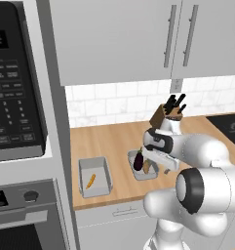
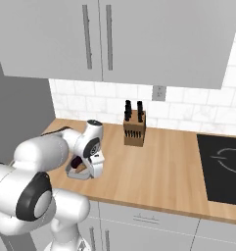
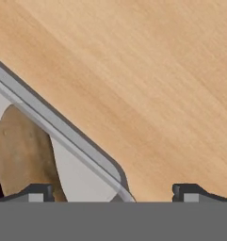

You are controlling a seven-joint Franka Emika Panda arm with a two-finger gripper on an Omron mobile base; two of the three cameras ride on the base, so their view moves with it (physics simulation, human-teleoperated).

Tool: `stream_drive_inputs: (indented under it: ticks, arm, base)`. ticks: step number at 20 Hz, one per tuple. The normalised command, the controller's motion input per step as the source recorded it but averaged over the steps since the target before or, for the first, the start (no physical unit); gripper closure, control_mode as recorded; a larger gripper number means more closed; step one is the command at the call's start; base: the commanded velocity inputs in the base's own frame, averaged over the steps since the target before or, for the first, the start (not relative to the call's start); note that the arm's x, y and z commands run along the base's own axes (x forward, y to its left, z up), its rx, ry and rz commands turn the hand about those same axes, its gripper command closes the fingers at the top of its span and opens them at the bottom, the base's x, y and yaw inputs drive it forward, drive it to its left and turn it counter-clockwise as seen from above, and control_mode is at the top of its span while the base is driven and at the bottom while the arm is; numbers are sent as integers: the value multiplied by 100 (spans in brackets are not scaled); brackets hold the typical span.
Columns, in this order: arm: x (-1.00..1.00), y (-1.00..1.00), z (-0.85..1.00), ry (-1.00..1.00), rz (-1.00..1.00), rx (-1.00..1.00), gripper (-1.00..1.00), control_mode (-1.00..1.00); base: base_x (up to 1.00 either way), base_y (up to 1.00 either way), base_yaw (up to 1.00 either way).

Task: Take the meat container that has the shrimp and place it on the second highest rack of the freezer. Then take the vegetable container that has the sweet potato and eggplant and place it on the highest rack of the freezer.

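The gripper (image 3: 113, 190) is spread wide, straddling the vegetable tray's (image 3: 63, 129) rim; the sweet potato (image 3: 25, 155) probably lies just inside.

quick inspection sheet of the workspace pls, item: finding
surface: wooden counter, bare between the items
job's things: shrimp in grey tray; eggplant and sweet potato in second tray, on the counter
clutter: knife block by the backsplash
grippers: pincer open, low over the vegetable tray's rim, one fingertip inside and one outside
cables: nothing seen
surroundings: wall cabinets, cooktop, microwave, oven
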Motion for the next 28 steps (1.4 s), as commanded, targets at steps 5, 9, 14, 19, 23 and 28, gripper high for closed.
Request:
stream_drive_inputs:
  ticks: [5, 9, 14, 19, 23, 28]
  arm:
    - [-33, 2, -34, 5, 0, 0, -100, -100]
    - [-15, 17, -4, 0, 0, 0, -100, -100]
    - [-38, -2, -2, -1, 0, 0, -100, -100]
    - [3, 0, -26, 6, 0, -1, -100, -100]
    - [13, 0, -29, 10, 0, -2, -100, -100]
    - [3, 10, -28, 10, 0, -5, 100, -100]
  base:
    - [0, 0, 0]
    - [0, 0, 0]
    - [0, 0, 0]
    - [0, 0, 0]
    - [0, 0, 0]
    - [0, 0, 0]
